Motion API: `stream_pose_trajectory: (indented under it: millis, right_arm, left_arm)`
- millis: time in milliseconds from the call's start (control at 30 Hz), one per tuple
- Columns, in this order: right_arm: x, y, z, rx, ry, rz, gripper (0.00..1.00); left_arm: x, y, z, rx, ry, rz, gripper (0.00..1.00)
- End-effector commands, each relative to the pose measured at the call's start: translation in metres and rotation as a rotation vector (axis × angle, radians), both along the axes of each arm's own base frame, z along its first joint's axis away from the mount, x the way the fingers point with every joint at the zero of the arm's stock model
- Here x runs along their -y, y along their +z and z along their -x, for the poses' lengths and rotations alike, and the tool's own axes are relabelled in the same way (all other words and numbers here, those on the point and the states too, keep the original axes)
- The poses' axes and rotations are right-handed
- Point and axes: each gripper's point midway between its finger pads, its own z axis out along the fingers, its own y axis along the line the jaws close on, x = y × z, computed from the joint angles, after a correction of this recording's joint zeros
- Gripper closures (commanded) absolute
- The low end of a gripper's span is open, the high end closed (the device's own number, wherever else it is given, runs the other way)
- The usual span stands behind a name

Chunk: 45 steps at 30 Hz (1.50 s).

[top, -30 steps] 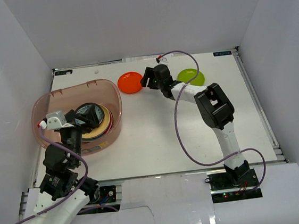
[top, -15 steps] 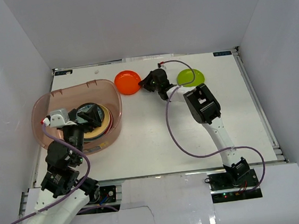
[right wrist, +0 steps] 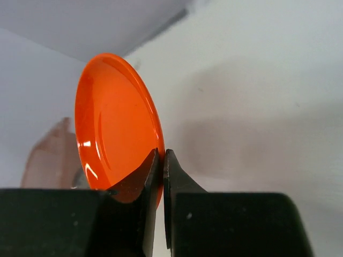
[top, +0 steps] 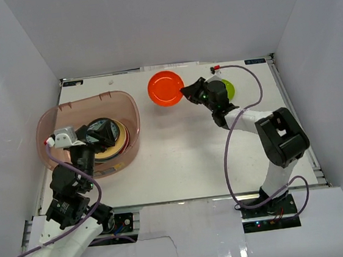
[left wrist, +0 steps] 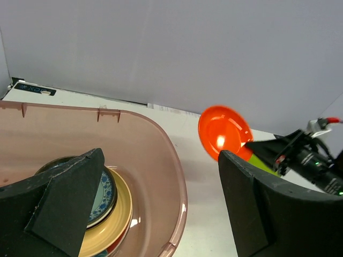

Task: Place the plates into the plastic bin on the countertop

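My right gripper (top: 187,92) (right wrist: 162,160) is shut on the rim of the orange plate (top: 166,88) (right wrist: 115,123) (left wrist: 225,131), which hangs tilted above the countertop (top: 181,158) at the back. The lime green plate (top: 228,88) (left wrist: 263,161) lies flat behind that gripper, mostly hidden by it. The plastic bin (top: 130,108) (left wrist: 172,160) stands at the left with a stack of plates (top: 110,140) (left wrist: 110,201) inside, a blue-patterned one on top. My left gripper (top: 98,134) (left wrist: 161,209) hovers open over the bin's near side, with nothing between its fingers.
White walls enclose the countertop on the left, back and right. The right arm's purple cable (top: 226,165) loops over the middle right of the surface. A metal rail (top: 296,121) runs along the right edge.
The right gripper has shut on the orange plate's rim and lifted it off the surface, tilting it up; its wrist has swung to the right. The left arm has barely moved.
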Motion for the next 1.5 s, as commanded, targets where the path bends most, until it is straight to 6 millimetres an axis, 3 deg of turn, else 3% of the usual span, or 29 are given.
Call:
stream_pose_trajectory:
  millis: [0, 100, 133, 200, 233, 300, 333, 367, 400, 500, 533, 567, 633, 800, 867, 933, 967, 1033, 1067, 1100, 1133, 1167, 1200, 1233, 1300, 1333, 1367, 1433, 1467]
  right_arm:
    - [-0.032, 0.103, 0.025, 0.297, 0.133, -0.067, 0.92]
    - [-0.069, 0.11, 0.045, 0.316, 0.226, 0.0, 0.92]
    - [-0.082, 0.13, 0.044, 0.352, 0.246, -0.006, 0.92]
    - [-0.119, 0.115, 0.055, 0.336, 0.328, 0.045, 0.92]
    - [-0.135, 0.139, 0.054, 0.375, 0.348, 0.031, 0.92]
    - [-0.17, 0.113, 0.063, 0.331, 0.42, 0.077, 0.92]
    - [-0.181, 0.113, 0.065, 0.331, 0.44, 0.082, 0.92]
    - [-0.196, 0.128, 0.067, 0.358, 0.457, 0.069, 0.92]
    - [-0.213, 0.108, 0.074, 0.323, 0.492, 0.096, 0.92]
    - [-0.245, 0.092, 0.08, 0.311, 0.521, 0.149, 0.92]
    - [-0.251, 0.09, 0.08, 0.312, 0.527, 0.163, 0.92]
    - [-0.262, 0.103, 0.08, 0.336, 0.534, 0.15, 0.92]
    - [-0.276, 0.079, 0.082, 0.306, 0.546, 0.203, 0.92]
    - [-0.307, 0.061, 0.091, 0.292, 0.586, 0.233, 0.92]
    - [-0.315, 0.05, 0.097, 0.276, 0.603, 0.242, 0.88]
    - [-0.318, 0.051, 0.1, 0.28, 0.608, 0.24, 0.77]
    - [-0.317, 0.057, 0.1, 0.288, 0.606, 0.234, 0.62]
    - [-0.312, 0.063, 0.1, 0.3, 0.602, 0.24, 0.51]
    - [-0.303, 0.086, 0.096, 0.341, 0.567, 0.244, 0.48]
    - [-0.295, 0.096, 0.091, 0.356, 0.536, 0.249, 0.48]
    - [-0.285, 0.09, 0.09, 0.348, 0.529, 0.269, 0.47]
    - [-0.269, 0.122, 0.084, 0.391, 0.495, 0.238, 0.47]
    - [-0.257, 0.13, 0.081, 0.398, 0.481, 0.229, 0.47]
    - [-0.236, 0.135, 0.085, 0.392, 0.468, 0.225, 0.5]
    - [-0.193, 0.143, 0.062, 0.397, 0.389, 0.19, 0.55]
    - [-0.168, 0.161, 0.06, 0.418, 0.35, 0.171, 0.62]
    - [-0.13, 0.123, 0.04, 0.345, 0.288, 0.22, 0.68]
    - [-0.082, 0.119, 0.027, 0.3, 0.219, 0.198, 0.85]
    - [-0.036, 0.083, 0.011, 0.225, 0.151, 0.239, 0.88]
  left_arm:
    - [-0.001, 0.004, 0.004, 0.013, -0.01, 0.019, 0.02]
    - [-0.004, 0.008, 0.006, 0.026, -0.003, 0.029, 0.02]
    - [-0.006, 0.008, 0.007, 0.03, 0.003, 0.032, 0.02]
    - [-0.01, 0.011, 0.01, 0.041, 0.013, 0.041, 0.02]
    - [-0.01, 0.011, 0.01, 0.044, 0.016, 0.045, 0.02]
    - [-0.013, 0.012, 0.012, 0.05, 0.025, 0.051, 0.02]
    - [-0.014, 0.013, 0.012, 0.053, 0.028, 0.054, 0.02]
    - [-0.014, 0.013, 0.013, 0.056, 0.024, 0.057, 0.02]
    - [-0.015, 0.014, 0.013, 0.06, 0.026, 0.058, 0.02]
    - [-0.013, 0.014, 0.014, 0.061, 0.018, 0.061, 0.02]
    - [-0.013, 0.015, 0.014, 0.062, 0.014, 0.062, 0.02]
    - [-0.012, 0.015, 0.014, 0.062, 0.013, 0.062, 0.02]
    - [-0.011, 0.015, 0.014, 0.064, 0.007, 0.063, 0.02]
    - [-0.012, 0.016, 0.016, 0.069, 0.003, 0.068, 0.02]
    - [-0.012, 0.016, 0.016, 0.069, 0.003, 0.068, 0.02]
    - [-0.011, 0.016, 0.016, 0.069, 0.001, 0.069, 0.02]
    - [-0.011, 0.016, 0.016, 0.069, 0.001, 0.069, 0.02]
    - [-0.011, 0.016, 0.015, 0.066, 0.003, 0.067, 0.02]
    - [-0.011, 0.016, 0.015, 0.067, 0.003, 0.068, 0.02]
    - [-0.011, 0.016, 0.015, 0.066, 0.001, 0.067, 0.02]
    - [-0.011, 0.016, 0.015, 0.066, 0.001, 0.067, 0.02]
    - [-0.011, 0.016, 0.015, 0.066, 0.003, 0.067, 0.02]
    - [-0.012, 0.017, 0.016, 0.069, 0.003, 0.069, 0.02]
    - [-0.012, 0.016, 0.016, 0.069, 0.001, 0.069, 0.02]
    - [-0.012, 0.016, 0.016, 0.068, 0.003, 0.069, 0.02]
    - [-0.012, 0.017, 0.017, 0.071, 0.002, 0.072, 0.02]
    - [-0.011, 0.017, 0.017, 0.072, -0.002, 0.07, 0.02]
    - [-0.011, 0.018, 0.018, 0.075, -0.008, 0.072, 0.02]
    - [-0.01, 0.018, 0.017, 0.074, -0.01, 0.072, 0.02]
